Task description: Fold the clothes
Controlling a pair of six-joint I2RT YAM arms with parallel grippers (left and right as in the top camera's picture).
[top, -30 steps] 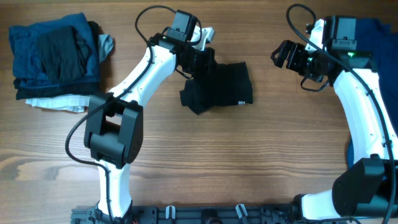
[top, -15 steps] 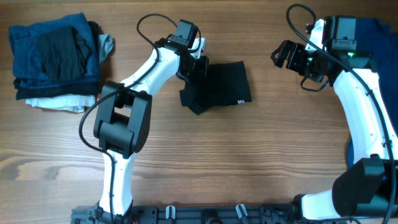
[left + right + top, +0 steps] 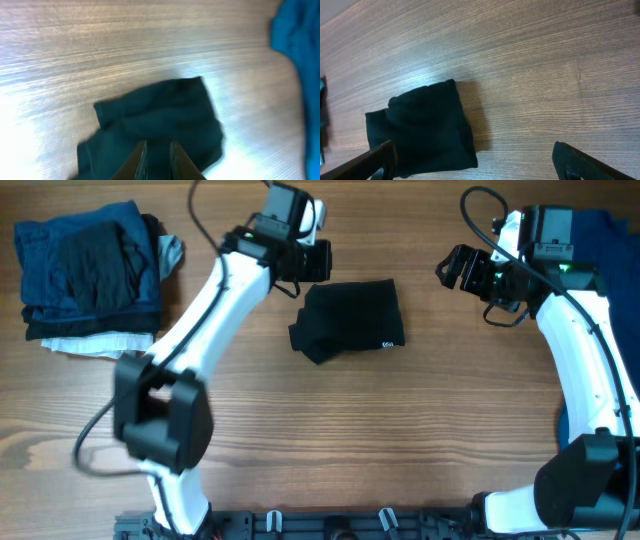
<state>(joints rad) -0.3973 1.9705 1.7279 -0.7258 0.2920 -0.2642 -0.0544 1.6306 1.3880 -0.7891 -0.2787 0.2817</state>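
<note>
A black folded garment [image 3: 350, 318] lies on the wooden table at centre; it also shows in the left wrist view [image 3: 160, 117] and the right wrist view [image 3: 420, 127]. Its left edge is bunched. My left gripper [image 3: 314, 262] hovers just beyond the garment's far left corner, apart from it; in its wrist view the fingers [image 3: 157, 157] are close together and hold nothing. My right gripper [image 3: 456, 270] is wide open and empty, to the right of the garment, its fingers [image 3: 472, 152] at the frame's lower corners.
A stack of folded clothes [image 3: 88, 272], blue, black and white, sits at the far left. A pile of blue clothes [image 3: 605, 225] lies at the right edge behind the right arm, also seen in the left wrist view [image 3: 297, 50].
My left gripper has lifted off the garment's far left edge and drawn back toward the far side of the table. The garment and the right arm have not moved.
</note>
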